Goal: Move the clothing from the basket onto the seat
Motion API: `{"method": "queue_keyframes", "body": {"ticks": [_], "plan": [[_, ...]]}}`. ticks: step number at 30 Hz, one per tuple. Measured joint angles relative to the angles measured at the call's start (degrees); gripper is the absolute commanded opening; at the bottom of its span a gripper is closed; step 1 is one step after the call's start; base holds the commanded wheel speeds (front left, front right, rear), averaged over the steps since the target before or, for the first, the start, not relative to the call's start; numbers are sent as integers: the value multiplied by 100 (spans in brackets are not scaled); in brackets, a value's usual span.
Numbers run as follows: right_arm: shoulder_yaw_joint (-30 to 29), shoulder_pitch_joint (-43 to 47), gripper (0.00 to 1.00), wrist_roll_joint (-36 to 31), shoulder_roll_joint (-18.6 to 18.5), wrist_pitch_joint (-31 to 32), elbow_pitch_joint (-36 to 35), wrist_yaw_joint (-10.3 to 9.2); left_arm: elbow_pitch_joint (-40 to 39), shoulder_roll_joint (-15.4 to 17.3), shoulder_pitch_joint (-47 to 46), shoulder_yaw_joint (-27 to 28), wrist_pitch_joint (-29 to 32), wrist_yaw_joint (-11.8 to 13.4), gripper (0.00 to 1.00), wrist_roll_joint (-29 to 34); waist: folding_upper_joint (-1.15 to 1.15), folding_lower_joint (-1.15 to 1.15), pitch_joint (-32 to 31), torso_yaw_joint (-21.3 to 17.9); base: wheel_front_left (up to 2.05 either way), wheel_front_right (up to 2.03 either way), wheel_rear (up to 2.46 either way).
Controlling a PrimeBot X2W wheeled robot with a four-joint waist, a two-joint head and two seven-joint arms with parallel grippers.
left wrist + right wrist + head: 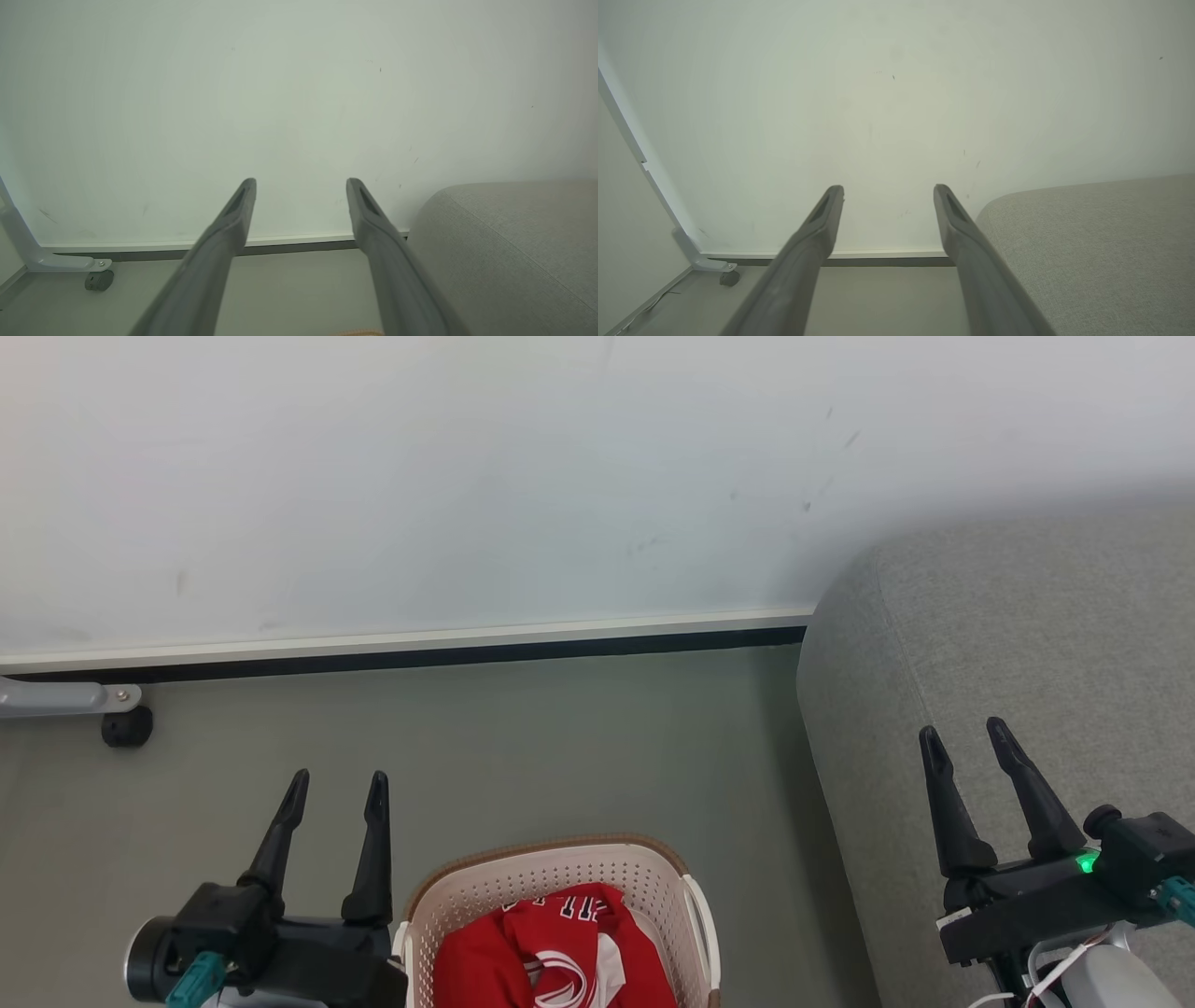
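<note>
Red clothing (pixel 551 957) with white trim and white lettering lies bunched in the cream basket (pixel 523 873) at the bottom middle of the head view. The grey seat (pixel 1008 644) fills the right side, beside the basket. My left gripper (pixel 337 784) is open just left of the basket, holding nothing. My right gripper (pixel 964 733) is open above the seat's front part, also holding nothing. In the left wrist view my open left gripper (pixel 301 183) points at the wall, with the seat (pixel 514 242) at the right. The right wrist view has my open right gripper (pixel 887 190) beside the seat (pixel 1101 247).
A white wall (pixel 467 476) with a pale skirting strip runs behind the grey floor (pixel 523 737). A grey metal leg with a black caster (pixel 126 726) stands at the far left by the wall. Open floor lies between the basket and the wall.
</note>
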Motion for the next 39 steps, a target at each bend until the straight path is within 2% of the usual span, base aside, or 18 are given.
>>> {"method": "queue_keyframes", "body": {"ticks": [11,22,39], "plan": [[-134,-7,100,-80,-4,-1,-186,58,-134,-125,2,31,0,-48,100,1,0,0,289,-86,0,0,0],[-256,-164,100,-82,-4,-2,-430,120,-88,-181,-274,-49,0,-146,100,35,0,0,955,-221,0,0,0],[-319,-984,100,-81,137,-42,-638,232,856,-269,-1319,-194,70,-305,100,34,0,1,2251,-526,0,0,0]]}}
